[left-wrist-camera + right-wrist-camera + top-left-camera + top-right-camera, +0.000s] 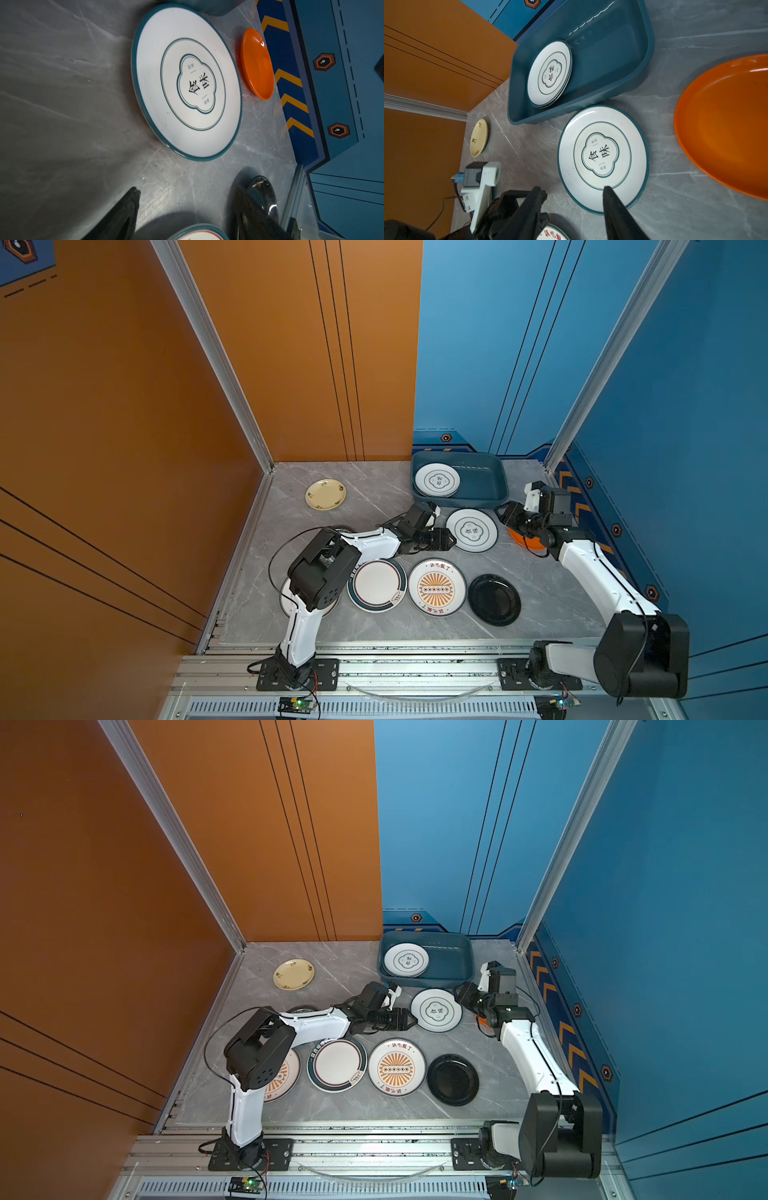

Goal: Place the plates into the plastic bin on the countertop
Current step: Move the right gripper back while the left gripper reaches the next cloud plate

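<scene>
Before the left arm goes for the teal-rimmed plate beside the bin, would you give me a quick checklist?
1. Left end effector open and empty: ok.
2. Teal-rimmed plate flat on the countertop, nothing on it: ok.
3. Plastic bin has bare floor beside its stacked plates: ok.
4. Right end effector clear of that plate's rim: ok; it hangs well above the countertop.

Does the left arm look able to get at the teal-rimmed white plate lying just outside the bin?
Probably yes: its open end effector sits right beside that plate, with only bare countertop between them.
</scene>
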`<state>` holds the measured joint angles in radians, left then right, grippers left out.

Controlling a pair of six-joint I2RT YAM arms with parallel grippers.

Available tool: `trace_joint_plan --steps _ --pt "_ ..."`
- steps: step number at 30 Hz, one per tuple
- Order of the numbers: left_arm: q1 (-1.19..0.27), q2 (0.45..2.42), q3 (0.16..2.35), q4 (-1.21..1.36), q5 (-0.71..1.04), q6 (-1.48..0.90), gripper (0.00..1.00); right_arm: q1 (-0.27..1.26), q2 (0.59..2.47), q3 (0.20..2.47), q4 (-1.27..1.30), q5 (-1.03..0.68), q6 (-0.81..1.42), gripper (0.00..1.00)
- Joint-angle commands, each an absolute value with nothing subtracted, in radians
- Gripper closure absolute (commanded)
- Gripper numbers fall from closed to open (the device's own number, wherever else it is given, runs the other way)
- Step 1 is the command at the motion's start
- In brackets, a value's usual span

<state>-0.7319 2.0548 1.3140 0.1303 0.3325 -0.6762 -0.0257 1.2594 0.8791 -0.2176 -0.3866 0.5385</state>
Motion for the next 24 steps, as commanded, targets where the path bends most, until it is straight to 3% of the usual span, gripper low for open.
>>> trace_joint_plan --steps 1,9,24 --pt "-0.721 2.111 1.369 0.103 0.285 -0.679 0.27 -0.032 1.190 0.811 -0.183 -0.349 0.524 0.49" --pt "-0.720 2.223 1.471 0.092 0.270 -0.718 0.36 -0.073 1.107 0.747 -0.213 -0.367 0.514 0.48" --pt "-0.709 2.323 1.572 0.078 0.296 -0.750 0.76 -0.112 1.086 0.680 -0.203 -0.389 0.514 0.47"
